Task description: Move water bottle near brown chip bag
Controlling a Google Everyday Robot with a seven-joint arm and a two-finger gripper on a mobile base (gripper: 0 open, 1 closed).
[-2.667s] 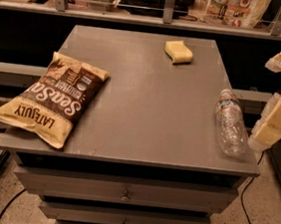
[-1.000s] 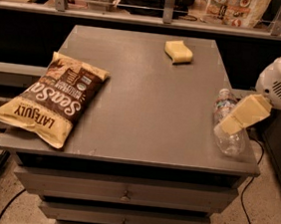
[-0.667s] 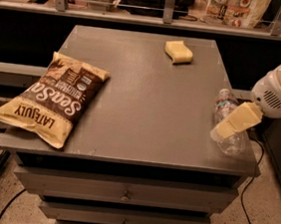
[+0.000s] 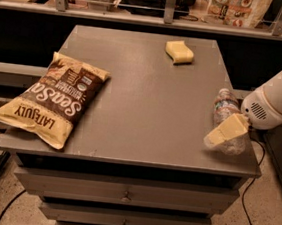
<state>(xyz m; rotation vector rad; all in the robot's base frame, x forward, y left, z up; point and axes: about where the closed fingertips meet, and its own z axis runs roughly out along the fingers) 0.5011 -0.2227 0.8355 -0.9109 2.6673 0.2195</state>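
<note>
Table (image 4: pixel 146 110): carried everything. Bag (image 4: pixel 52 97): lay flat at 9 o'clock, overhanging the left edge. Arm (image 4: pixel 278 99): reached in from 3 o'clock. Bottle (image 4: pixel 225 107): lay at 4 o'clock by the right edge, well apart from the bag, not yet moved. Gripper (image 4: pixel 224 133): sat low across the bottle, probably placed for a grasp; could not tell whether clamped on it or loose. Sponge (image 4: pixel 179 52): rested at 1 o'clock, off the straight path toward the bag.

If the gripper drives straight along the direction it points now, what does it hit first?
Most likely the water bottle, lying near the edge of the table: the gripper points down-left right over it. Depth is unclear; if it misses, bare tabletop comes next.
</note>
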